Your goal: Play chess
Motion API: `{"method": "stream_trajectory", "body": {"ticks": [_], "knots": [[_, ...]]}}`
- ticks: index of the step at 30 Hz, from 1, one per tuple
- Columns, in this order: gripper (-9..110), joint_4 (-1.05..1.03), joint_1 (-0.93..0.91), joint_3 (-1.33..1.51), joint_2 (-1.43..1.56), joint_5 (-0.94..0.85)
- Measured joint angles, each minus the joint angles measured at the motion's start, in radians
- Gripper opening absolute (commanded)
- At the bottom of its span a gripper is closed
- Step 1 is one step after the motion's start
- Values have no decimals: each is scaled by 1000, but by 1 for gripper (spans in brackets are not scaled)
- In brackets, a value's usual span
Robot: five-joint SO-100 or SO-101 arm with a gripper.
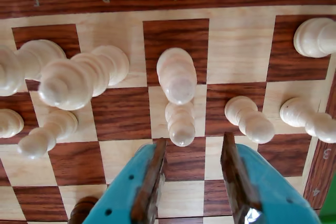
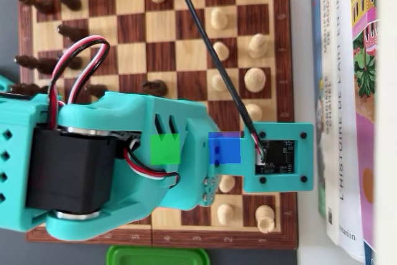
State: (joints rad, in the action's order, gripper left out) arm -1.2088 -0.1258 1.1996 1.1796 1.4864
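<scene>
In the wrist view, my teal gripper [image 1: 194,142] with brown pads [image 1: 152,179] hangs open over the wooden chessboard [image 1: 239,45], and nothing is between its fingers. Just beyond the fingertips a white pawn [image 1: 181,124] stands in column C, with a taller white piece [image 1: 177,74] behind it. More white pawns [image 1: 249,119] stand to the right, and a white rook [image 1: 315,38] is in the corner. Large white pieces [image 1: 84,74] crowd the left. In the overhead view the teal arm [image 2: 124,153] covers the lower board [image 2: 161,26] and hides the fingers.
In the overhead view, dark pieces [image 2: 68,32] line the left side and a dark pawn [image 2: 155,87] stands advanced. White pieces [image 2: 254,79] fill the right side. Books [image 2: 347,103] lie beyond the right edge. A green lid [image 2: 155,256] sits below the board. A dark piece [image 1: 84,211] shows at the wrist view's bottom.
</scene>
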Motion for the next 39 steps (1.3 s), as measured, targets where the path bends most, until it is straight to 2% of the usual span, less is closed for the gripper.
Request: {"method": "stream_trajectory", "body": {"ticks": [39], "knots": [[15, -2, 0, -64, -103, 15]]}}
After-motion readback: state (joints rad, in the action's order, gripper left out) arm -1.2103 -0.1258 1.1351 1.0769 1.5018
